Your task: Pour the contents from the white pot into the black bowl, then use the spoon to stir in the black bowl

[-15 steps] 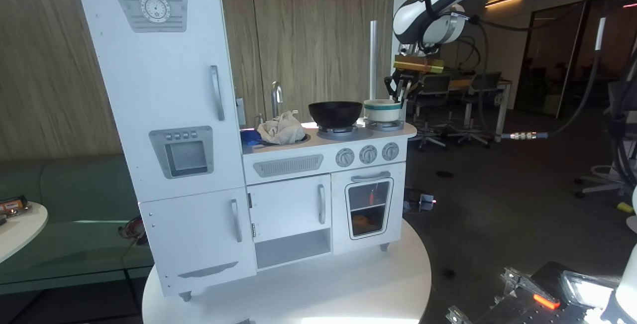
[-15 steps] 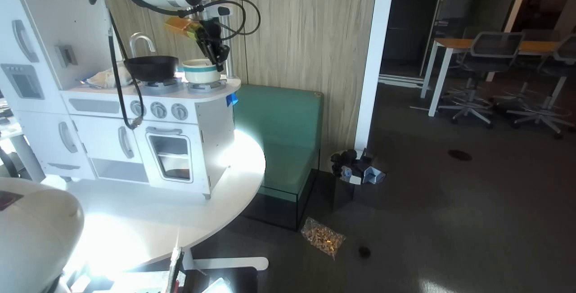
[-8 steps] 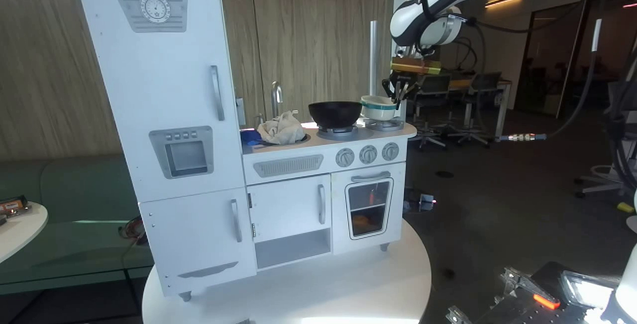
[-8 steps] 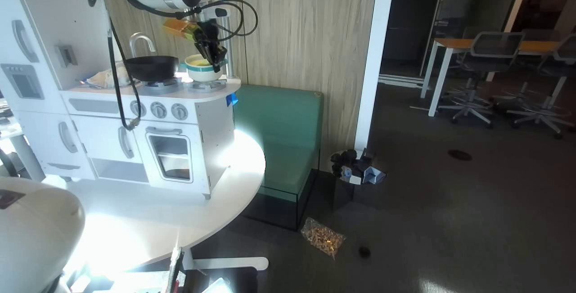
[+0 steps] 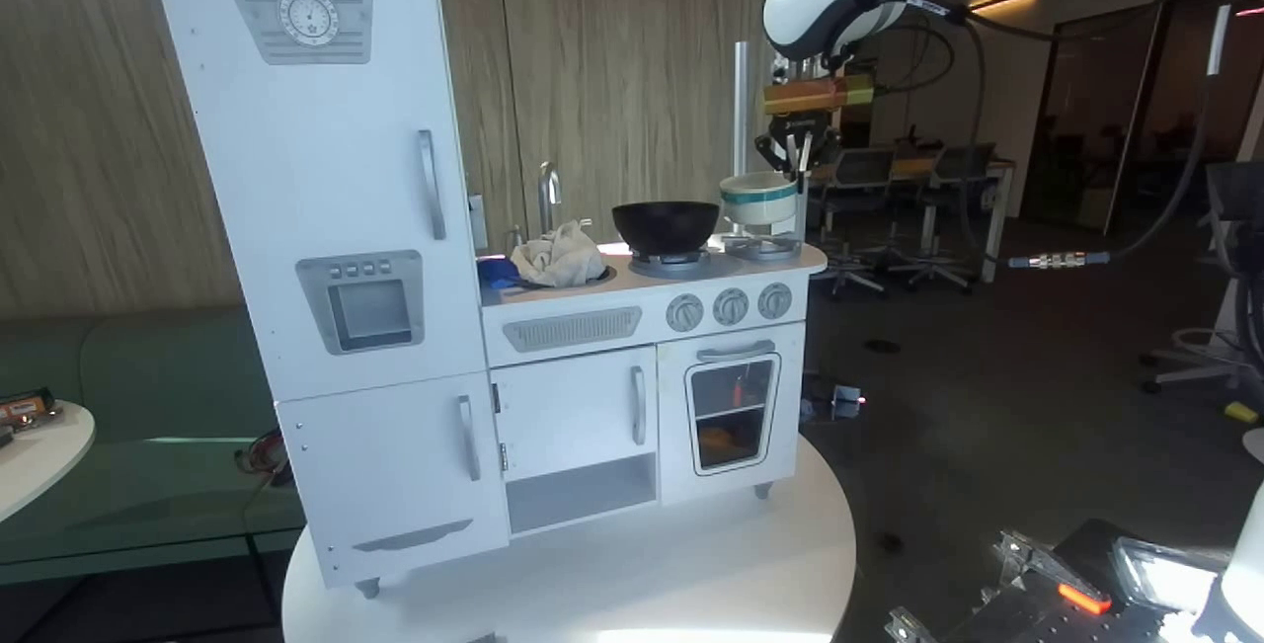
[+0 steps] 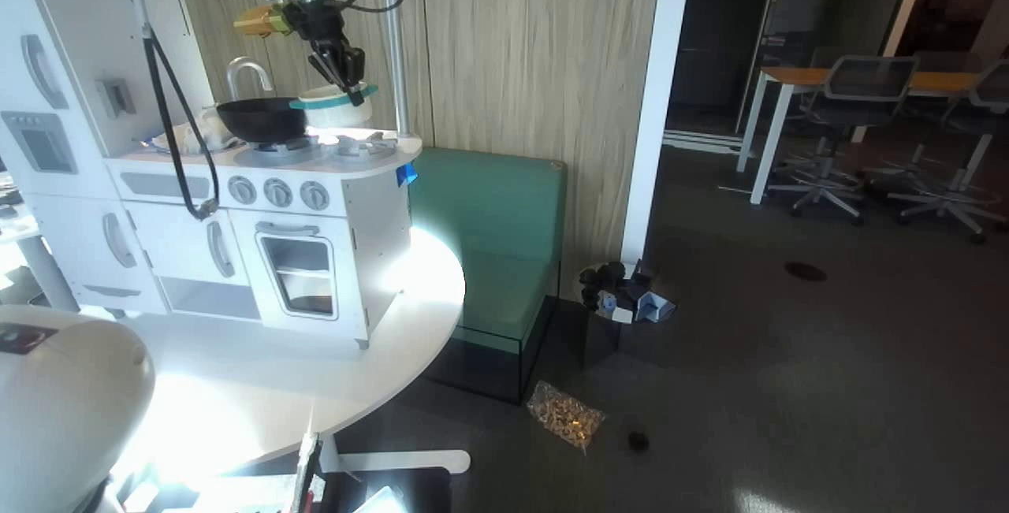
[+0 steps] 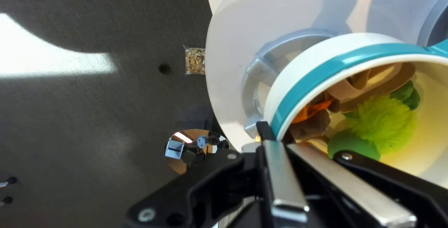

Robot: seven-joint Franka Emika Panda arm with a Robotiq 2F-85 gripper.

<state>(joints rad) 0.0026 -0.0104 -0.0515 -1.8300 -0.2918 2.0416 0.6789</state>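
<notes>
In the hand [image 7: 276, 137], drawn narrow, the pot [image 5: 758, 209] is gripped by one side and is now lifted clear of the burner [image 5: 762, 248], its colourful contents [image 7: 383, 124] inside. The bowl [image 5: 666, 226] is seen at nine o'clock from it in both exterior views; presumably, a carry is called for before pouring.

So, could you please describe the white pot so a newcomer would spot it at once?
Find the white toy kitchen. Near the burner farthest from its tall fridge, the gripper holds the white pot aloft by its rim. Unlike the black bowl alongside, it is pale with a teal band.
</notes>
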